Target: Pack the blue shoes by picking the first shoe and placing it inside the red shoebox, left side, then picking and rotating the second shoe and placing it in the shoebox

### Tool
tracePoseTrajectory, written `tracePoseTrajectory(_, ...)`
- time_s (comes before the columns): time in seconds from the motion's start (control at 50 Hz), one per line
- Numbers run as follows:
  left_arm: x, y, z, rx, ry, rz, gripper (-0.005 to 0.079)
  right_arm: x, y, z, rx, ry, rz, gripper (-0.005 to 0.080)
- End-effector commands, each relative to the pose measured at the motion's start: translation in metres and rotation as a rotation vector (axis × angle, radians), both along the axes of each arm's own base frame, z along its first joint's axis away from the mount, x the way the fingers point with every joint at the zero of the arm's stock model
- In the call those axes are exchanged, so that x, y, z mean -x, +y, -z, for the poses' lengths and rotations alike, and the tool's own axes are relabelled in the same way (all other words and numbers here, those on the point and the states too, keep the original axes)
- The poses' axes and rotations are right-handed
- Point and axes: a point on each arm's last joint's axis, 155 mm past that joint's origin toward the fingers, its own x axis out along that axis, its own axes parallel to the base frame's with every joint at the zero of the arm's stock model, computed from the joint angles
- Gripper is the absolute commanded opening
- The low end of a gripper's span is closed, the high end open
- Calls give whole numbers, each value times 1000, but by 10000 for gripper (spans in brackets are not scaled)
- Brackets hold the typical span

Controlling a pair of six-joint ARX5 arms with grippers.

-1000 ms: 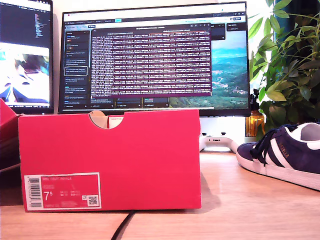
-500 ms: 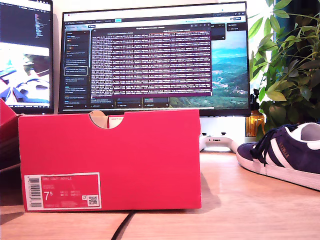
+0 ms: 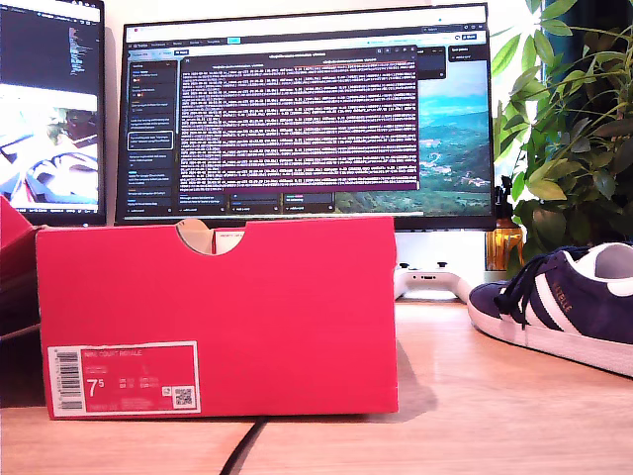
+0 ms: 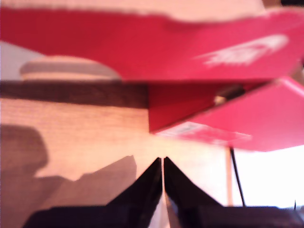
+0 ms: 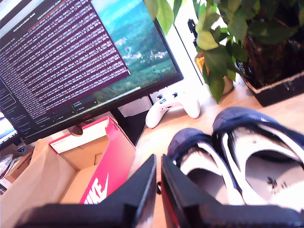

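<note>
Both claws are pressed shut with nothing between their tips: the first claw hangs over bare wood just short of the red shoebox, and the second claw hovers above the heel ends of the blue shoes. Those shoes lie side by side on the counter, openings upward, white linings showing. In the exterior view only one shoe is in sight, at the right edge, toe pointing left, white stripes and gold lettering on its side. The red shoebox stands at that view's left, near the camera, well apart from the shoe, its notched wall and white 7.5 label facing forward; the second wrist view shows the box open, with a white logo on its side. The counter is pale wood, crossed by a dark cable near the front. Farther back stand a wide monitor filled with text, a second screen at the left, a white game controller, and a leafy potted plant at the right.
</note>
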Motion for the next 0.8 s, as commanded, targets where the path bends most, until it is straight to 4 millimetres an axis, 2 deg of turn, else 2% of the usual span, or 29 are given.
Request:
tracePoseTrajectory(0.0,-7,-1,-3,10,-39,-12,-19,-4,5,-1,5,26,-25,-10)
tracePoseTrajectory(0.26,-19,-9,-4,16,-54,-4,-19,-14,20,27,26,344,-122,0)
tracePoseTrajectory(0.42,-24,-18,-7,42,-67,12,-19,-27,35,21,101,479,-208,31)
tracePoseTrajectory(0.48,-26,-22,-7,44,-74,24,-19,-31,43,18,118,533,-241,82)
tracePoseTrajectory(0.62,-28,-27,-8,49,-88,40,-19,-35,50,19,189,677,-283,292)
tracePoseTrajectory(0.78,-29,-28,-7,50,-87,41,-19,-33,40,51,306,882,-267,524)
